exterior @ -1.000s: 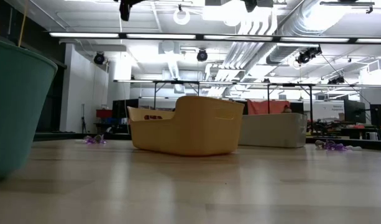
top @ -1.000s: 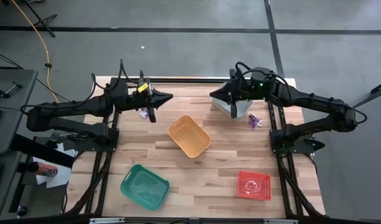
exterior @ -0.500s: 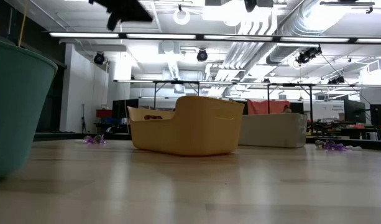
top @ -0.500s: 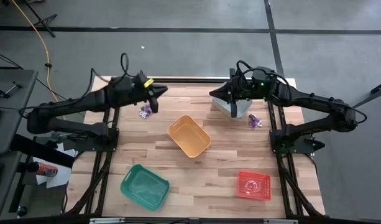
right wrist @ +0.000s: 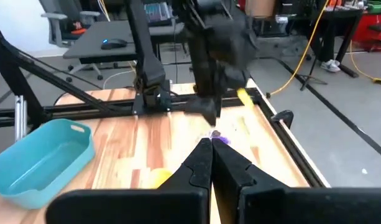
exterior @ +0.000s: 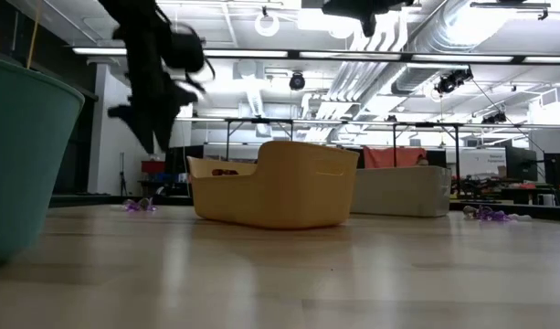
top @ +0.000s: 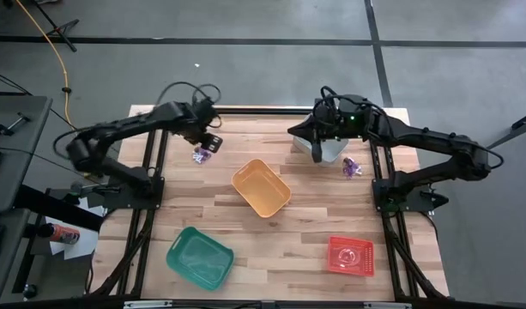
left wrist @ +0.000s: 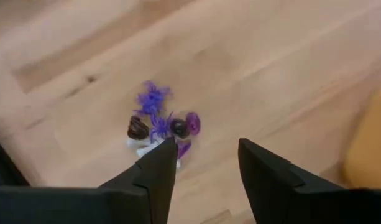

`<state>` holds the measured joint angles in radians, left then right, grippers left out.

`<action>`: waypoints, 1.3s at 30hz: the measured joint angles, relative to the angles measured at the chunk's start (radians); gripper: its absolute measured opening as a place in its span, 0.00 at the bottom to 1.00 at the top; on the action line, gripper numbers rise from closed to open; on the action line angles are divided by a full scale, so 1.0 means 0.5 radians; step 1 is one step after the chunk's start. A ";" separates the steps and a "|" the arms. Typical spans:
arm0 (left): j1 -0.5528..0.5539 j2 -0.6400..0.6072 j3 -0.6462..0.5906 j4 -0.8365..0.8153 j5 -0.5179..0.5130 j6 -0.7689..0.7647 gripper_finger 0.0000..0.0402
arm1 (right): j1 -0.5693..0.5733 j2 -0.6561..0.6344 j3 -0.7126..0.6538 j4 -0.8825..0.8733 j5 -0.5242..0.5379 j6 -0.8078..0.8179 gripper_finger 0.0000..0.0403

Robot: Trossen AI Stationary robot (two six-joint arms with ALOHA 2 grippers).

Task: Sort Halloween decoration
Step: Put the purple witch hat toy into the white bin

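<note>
So the left end effector (left wrist: 202,163) has swung down from up high over the last second and now hangs right over the little pile of purple, black and whitish trinkets (left wrist: 158,123) at the far left of the bench (top: 305,232), fingers spread with nothing between them. Looks like it's lining up a pick, none sorted from this pile yet I'd say. The pile is a loose clump, no real long axis or pointing direction I can make out. Right end effector (right wrist: 210,163) hasn't budged, fingers pressed together, parked above the grey bin (top: 335,150), with a second purple cluster (top: 351,166) just beside that bin. Orange bin (top: 261,188) sits mid-bench.
</note>
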<state>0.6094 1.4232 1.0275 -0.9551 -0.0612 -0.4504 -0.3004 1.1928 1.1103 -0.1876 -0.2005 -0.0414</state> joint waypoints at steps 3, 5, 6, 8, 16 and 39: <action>-0.002 0.185 0.000 0.052 0.001 -0.004 0.41 | 0.000 0.010 -0.001 -0.036 0.000 0.000 0.00; -0.002 0.278 0.000 0.054 0.000 -0.005 0.41 | 0.001 0.015 0.000 -0.046 0.000 0.024 0.00; -0.002 0.318 0.000 0.061 0.000 -0.014 0.41 | 0.001 0.016 0.000 -0.050 0.000 0.036 0.00; -0.002 0.386 0.000 0.077 -0.031 -0.036 0.41 | 0.001 0.015 0.000 -0.049 0.000 0.036 0.00; -0.005 0.519 0.001 0.220 -0.050 -0.040 0.41 | 0.001 0.015 0.000 -0.070 0.000 0.033 0.00; -0.032 0.535 -0.165 0.354 0.032 -0.074 0.41 | 0.001 0.015 0.000 -0.120 0.000 0.031 0.00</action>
<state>0.5934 1.6905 0.9451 -0.7781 -0.0454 -0.4874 -0.3000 1.2003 1.1103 -0.2474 -0.2005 -0.0257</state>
